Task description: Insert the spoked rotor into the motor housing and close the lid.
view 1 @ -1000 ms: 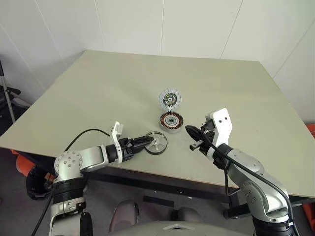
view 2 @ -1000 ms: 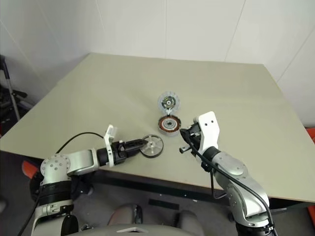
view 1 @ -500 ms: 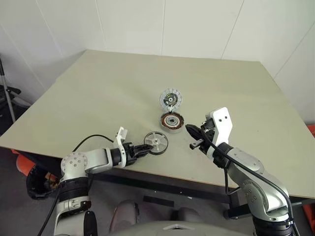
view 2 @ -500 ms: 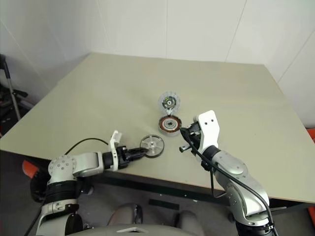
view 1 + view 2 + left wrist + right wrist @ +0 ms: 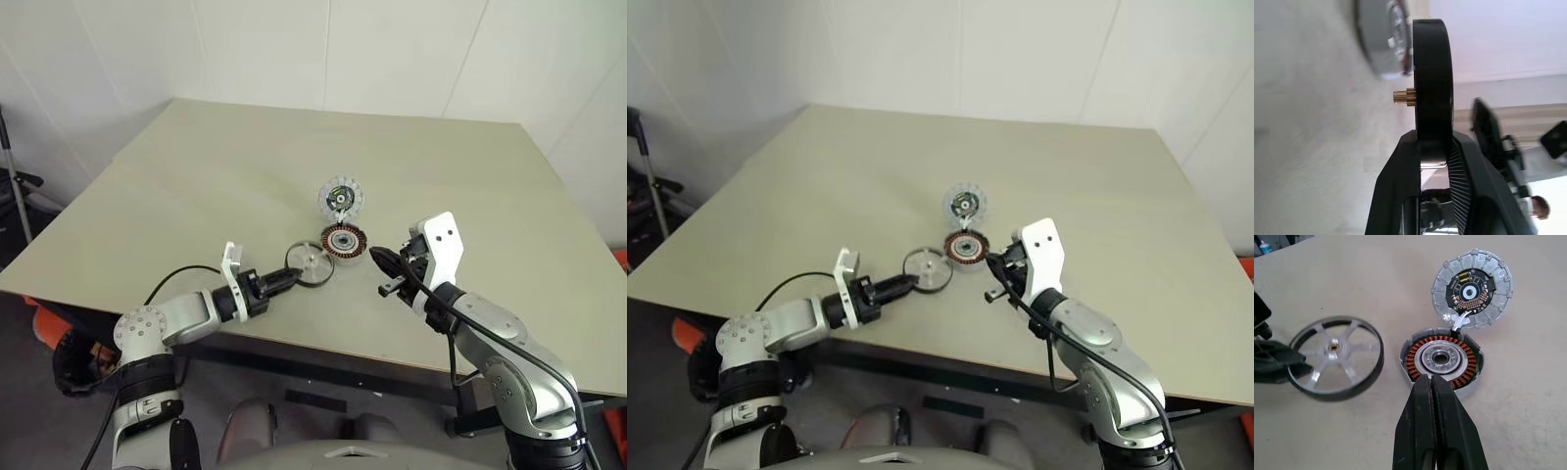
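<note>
1. The left gripper (image 5: 290, 281) is clamped on the dark rim of the spoked rotor (image 5: 310, 264), one finger on each face of the wheel; the left wrist view shows the rim (image 5: 1432, 83) pinched edge-on between the black fingers (image 5: 1400, 181), a small brass stub sticking out of the hub.
2. The rotor is tilted and seems to be off the bench (image 5: 196, 186), just beside the motor housing (image 5: 342, 240) on its left, nearer the bench's front edge. Its six silver spokes (image 5: 1334, 352) are plain to see from the right wrist.
3. The housing sits on the bench about midway along, closer to the front edge than to the back. Its copper windings ring a silvery centre hub (image 5: 1442, 357), open to the top.
4. The lid (image 5: 340, 197) lies just behind the housing, towards the back edge, inner face up with the dark centre showing (image 5: 1471, 291); a thin wire or strap joins it to the housing's rim.
5. The right gripper (image 5: 384, 275) hangs just to the right of the housing, fingers pressed together on nothing, tips aimed at the housing's near wall (image 5: 1432, 382).
</note>
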Robot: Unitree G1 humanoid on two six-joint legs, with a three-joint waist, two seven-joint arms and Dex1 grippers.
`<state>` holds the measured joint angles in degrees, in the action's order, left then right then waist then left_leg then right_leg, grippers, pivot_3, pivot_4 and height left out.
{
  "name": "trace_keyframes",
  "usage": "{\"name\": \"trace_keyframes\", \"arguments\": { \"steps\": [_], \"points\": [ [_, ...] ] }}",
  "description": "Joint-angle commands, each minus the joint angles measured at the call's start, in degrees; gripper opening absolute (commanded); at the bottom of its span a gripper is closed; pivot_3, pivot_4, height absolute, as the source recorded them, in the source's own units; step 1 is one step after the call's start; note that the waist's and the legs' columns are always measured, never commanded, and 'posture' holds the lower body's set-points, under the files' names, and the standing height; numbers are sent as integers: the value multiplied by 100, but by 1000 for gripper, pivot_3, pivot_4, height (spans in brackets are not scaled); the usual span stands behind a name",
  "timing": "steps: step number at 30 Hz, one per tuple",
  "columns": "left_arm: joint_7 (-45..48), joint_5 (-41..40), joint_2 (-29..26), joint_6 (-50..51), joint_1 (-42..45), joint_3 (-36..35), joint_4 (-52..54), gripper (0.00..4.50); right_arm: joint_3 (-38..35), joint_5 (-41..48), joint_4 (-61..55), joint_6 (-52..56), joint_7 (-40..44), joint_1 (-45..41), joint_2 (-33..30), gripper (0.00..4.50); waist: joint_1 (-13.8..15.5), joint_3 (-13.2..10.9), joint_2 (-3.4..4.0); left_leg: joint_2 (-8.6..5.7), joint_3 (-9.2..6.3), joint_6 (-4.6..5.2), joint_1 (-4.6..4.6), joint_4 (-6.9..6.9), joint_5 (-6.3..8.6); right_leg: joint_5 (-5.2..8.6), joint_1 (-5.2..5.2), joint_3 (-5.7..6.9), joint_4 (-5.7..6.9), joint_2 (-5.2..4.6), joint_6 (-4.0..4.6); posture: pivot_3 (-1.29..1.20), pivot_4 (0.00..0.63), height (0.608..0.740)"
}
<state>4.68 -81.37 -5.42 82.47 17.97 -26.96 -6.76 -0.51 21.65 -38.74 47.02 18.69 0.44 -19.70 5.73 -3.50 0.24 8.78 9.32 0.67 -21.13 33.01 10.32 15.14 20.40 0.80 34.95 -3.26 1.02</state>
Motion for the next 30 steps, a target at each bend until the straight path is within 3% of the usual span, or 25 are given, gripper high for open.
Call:
{"name": "trace_keyframes", "arguments": {
  "steps": [1,15,30],
  "points": [
    [-82,-509,32,-172,278,62,-72,465,-49,200,-268,46,16,-57,10,0,-4,0,0,0,0,1,1,0,1,0,-2,0,-3,0,0,0,0,740],
    [-90,807,303,-1214,1022,949,-625,465,-52,436,-282,80,-81,109,95,0,7,-1,-1,-1,-3,4,2,-3,2,-9,-10,3,-17,0,-17,0,0,740],
    [217,1645,760,-1830,1464,987,-1182,465,21,406,-340,65,-202,113,95,0,19,-1,-1,-2,-10,4,1,-3,2,-28,-14,12,-16,-1,9,0,0,740]
  ]
}}
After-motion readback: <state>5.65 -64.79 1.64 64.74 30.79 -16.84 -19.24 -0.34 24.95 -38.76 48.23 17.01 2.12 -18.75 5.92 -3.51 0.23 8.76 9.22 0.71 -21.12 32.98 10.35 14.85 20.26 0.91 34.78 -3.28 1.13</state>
